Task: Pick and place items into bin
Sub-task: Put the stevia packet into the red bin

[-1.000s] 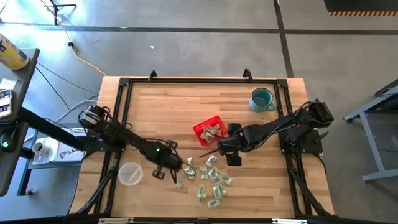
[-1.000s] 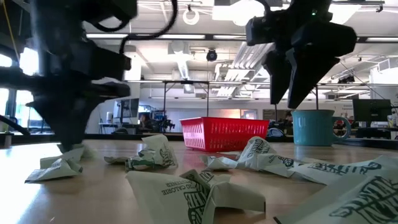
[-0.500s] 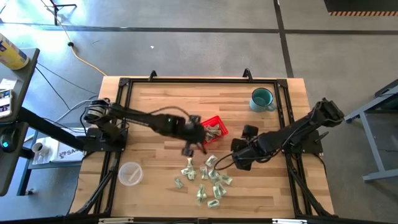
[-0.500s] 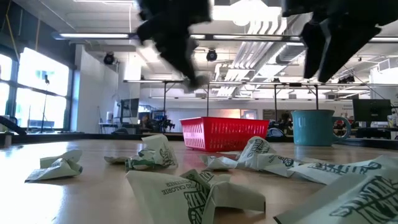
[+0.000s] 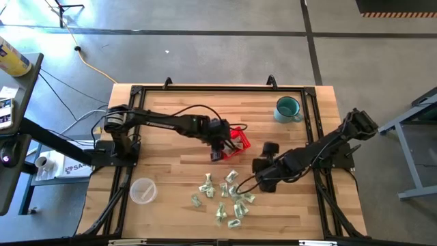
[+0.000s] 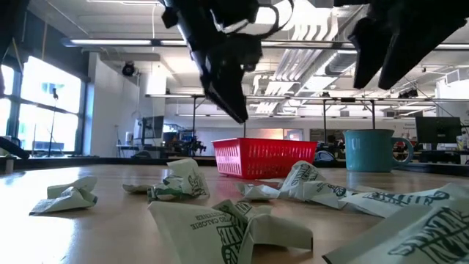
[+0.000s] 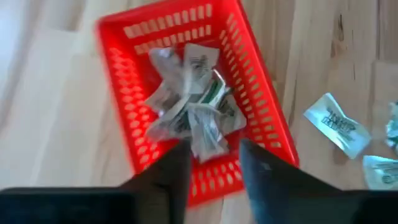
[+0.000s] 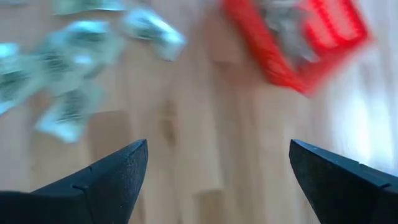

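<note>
High view, left gripper (image 5: 220, 152): reaches from the table's left edge to mid-table and hangs at the near left edge of the red basket (image 5: 236, 140), partly covering it.
High view, basket: sits a little right of the table's centre, with pale wrapped pieces inside.
High view, loose items (image 5: 225, 195): a scatter of pale green and white crinkled wrappers on the wood between the basket and the table's near edge.
High view, right gripper (image 5: 261, 173): comes in from the right edge and hovers beside the upper right of the scatter, apart from the basket.
High view, other things: a teal mug (image 5: 287, 109) near the far right corner, a clear plastic cup (image 5: 143, 190) near the near left corner.
Low view, table (image 6: 110, 227): crumpled wrappers lie across the front; the basket and the mug stand behind them. Both dark arms hang above, clear of the wood.
Left wrist view, fingers (image 7: 170, 176): a modest gap between them, nothing held; a white wrapped piece (image 7: 204, 134) lies in the basket just past the tips, atop a small pile.
Left wrist view, outside the basket: three more wrappers lie on the wood beside it.
Right wrist view, fingers (image 8: 109, 177): spread wide apart, empty, over bare wood; the wrappers lie to one side beyond them, the basket to the other.
</note>
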